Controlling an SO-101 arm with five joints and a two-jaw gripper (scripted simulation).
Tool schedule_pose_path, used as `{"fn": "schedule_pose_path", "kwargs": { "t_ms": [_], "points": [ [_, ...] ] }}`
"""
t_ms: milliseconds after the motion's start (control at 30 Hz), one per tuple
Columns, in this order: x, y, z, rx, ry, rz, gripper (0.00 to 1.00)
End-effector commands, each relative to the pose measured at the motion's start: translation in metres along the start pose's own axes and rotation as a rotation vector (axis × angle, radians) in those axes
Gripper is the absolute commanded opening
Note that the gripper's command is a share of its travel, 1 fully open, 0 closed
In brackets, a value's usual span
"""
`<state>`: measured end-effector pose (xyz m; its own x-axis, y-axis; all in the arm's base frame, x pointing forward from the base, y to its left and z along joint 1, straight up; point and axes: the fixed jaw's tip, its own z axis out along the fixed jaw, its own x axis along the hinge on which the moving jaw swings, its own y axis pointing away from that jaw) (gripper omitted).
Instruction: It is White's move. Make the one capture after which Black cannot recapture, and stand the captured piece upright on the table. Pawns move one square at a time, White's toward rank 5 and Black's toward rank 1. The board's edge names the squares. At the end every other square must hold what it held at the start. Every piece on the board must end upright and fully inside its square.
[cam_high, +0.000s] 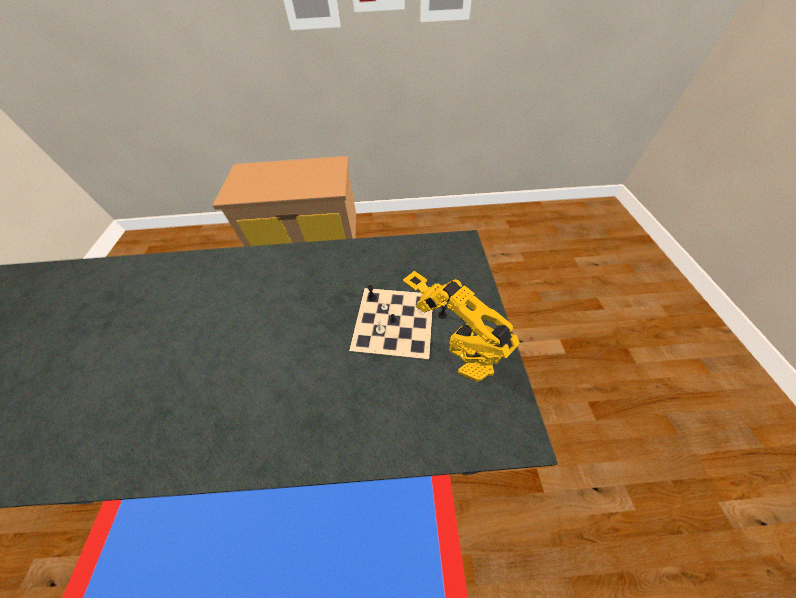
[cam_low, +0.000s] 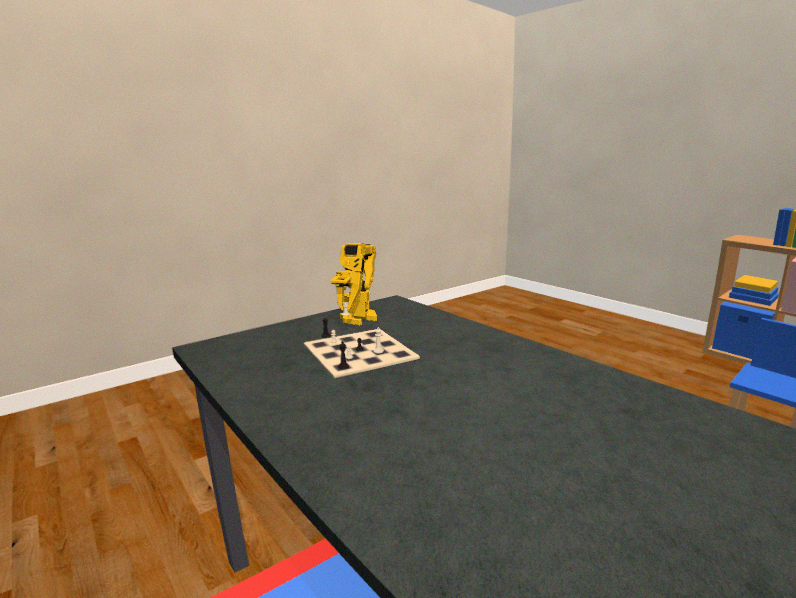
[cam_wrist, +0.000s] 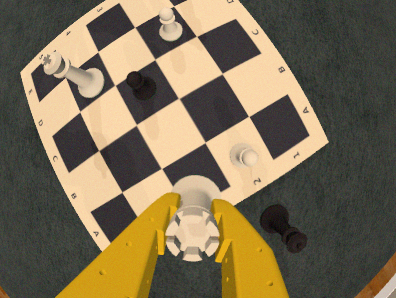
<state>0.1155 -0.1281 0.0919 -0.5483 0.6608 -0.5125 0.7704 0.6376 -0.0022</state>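
My gripper is shut on a white rook and holds it up over the near edge of the chessboard. On the board stand a white king, a black pawn, a white pawn, a second white pawn near the rook, and a tall black piece on the far corner square. Another black piece stands off the board on the table, right of my fingers.
The dark table carries the board and the arm's base. The table's right edge runs close behind the base. A wooden cabinet stands beyond the table, and a shelf by the far wall.
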Motion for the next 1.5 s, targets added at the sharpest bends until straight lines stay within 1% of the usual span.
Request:
{"fn": "schedule_pose_path", "kwargs": {
  "t_ms": [0,167,267,333,433,567,633,700,1033,1467],
  "points": [
    [-0.003,-0.001,-0.003,0.003,-0.004,-0.002,0.00],
    [-0.002,-0.001,-0.004,0.001,-0.004,-0.006,0.00],
    [0.004,0.007,-0.007,-0.022,-0.004,-0.044,0.00],
    [0.004,0.007,-0.007,-0.022,-0.004,-0.044,0.00],
    [0.017,0.023,-0.015,-0.077,-0.003,-0.137,0.00],
    [0.036,0.046,-0.026,-0.176,-0.002,-0.304,0.00],
    [0.042,0.054,-0.029,-0.213,-0.002,-0.368,0.00],
    [0.045,0.058,-0.031,-0.232,-0.002,-0.400,0.00],
    [0.046,0.058,-0.032,-0.236,-0.002,-0.406,0.00],
    [0.050,0.060,-0.029,-0.243,-0.002,-0.419,0.00]
  ]
}}
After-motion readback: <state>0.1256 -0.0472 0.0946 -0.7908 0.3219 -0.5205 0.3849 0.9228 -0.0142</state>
